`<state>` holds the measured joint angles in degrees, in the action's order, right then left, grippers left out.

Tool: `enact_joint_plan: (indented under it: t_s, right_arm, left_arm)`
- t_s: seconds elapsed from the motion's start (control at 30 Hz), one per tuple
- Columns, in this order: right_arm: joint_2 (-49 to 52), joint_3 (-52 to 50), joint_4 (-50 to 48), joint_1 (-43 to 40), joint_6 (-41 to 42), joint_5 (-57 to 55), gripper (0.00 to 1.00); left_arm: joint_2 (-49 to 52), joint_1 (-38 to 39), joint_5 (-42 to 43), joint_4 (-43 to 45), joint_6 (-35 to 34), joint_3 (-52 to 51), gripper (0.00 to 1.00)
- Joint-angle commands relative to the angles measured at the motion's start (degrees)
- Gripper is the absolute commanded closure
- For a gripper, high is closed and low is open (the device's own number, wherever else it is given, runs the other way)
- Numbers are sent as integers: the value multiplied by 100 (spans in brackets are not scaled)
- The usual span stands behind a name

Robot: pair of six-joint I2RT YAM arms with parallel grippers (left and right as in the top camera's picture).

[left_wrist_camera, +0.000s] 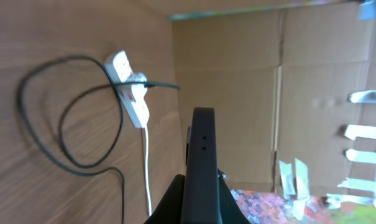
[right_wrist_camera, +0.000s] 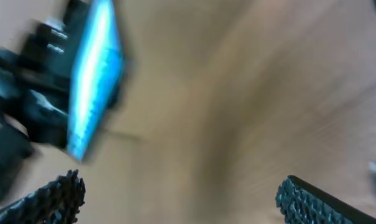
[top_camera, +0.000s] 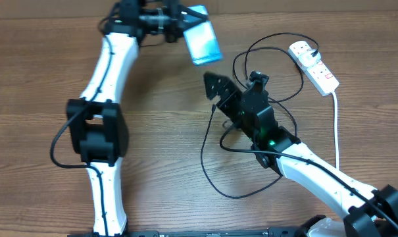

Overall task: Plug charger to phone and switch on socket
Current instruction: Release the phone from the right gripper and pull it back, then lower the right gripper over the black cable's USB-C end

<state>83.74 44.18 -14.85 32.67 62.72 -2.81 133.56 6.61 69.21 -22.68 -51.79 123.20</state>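
Phone [top_camera: 202, 42] pinched in left gripper [top_camera: 180, 24], held up near far table edge. Right gripper [right_wrist_camera: 181, 196] spread, empty, over charger [top_camera: 202, 155] loops. Probably light, rigid, slick glass — best gripped by side edges. Cable thin, floppy — best pinched just behind connector; connector not made out. Socket [top_camera: 314, 64] far right.

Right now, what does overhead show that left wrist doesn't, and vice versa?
Only overhead: the phone, screen lit cyan, held in the left claw, and the right claw open near the charger loops. Only left wrist: most of the cardboard wall past the table edge. Both: the socket, the charger's looped black cable, and the white cord.
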Motion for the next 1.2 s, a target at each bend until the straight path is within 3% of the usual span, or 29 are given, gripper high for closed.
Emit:
enact_joint_plan:
  t_s: [0.0,0.17,0.33,0.5,0.67,0.97,1.17]
  right_arm:
    - [-177,520,1172,-2,-1217,514,0]
    - [-13,1576,3364,-70,-2140,535,0]
    - [791,2750,4892,-219,-2789,710,0]
    - [1742,3554,5484,-254,-3340,1137,0]
    - [2221,3602,5145,-254,-3405,1318,0]
    - [2302,3499,5097,-284,-3141,1036,37]
    - [2549,3458,5051,-345,-3093,1036,50]
  left_arm:
    - [-20,-437,1071,17,387,107,96]
    - [-20,-841,1405,-2,597,109,96]
    - [-20,-1115,1082,-254,706,109,96]
    - [-20,-1147,-7,-1633,1491,109,96]
    - [-50,-1106,-1134,-3346,2653,109,96]
    - [-785,-1115,-1672,-4256,3276,109,96]
    - [-1224,-1108,-1036,-4424,3294,109,96]
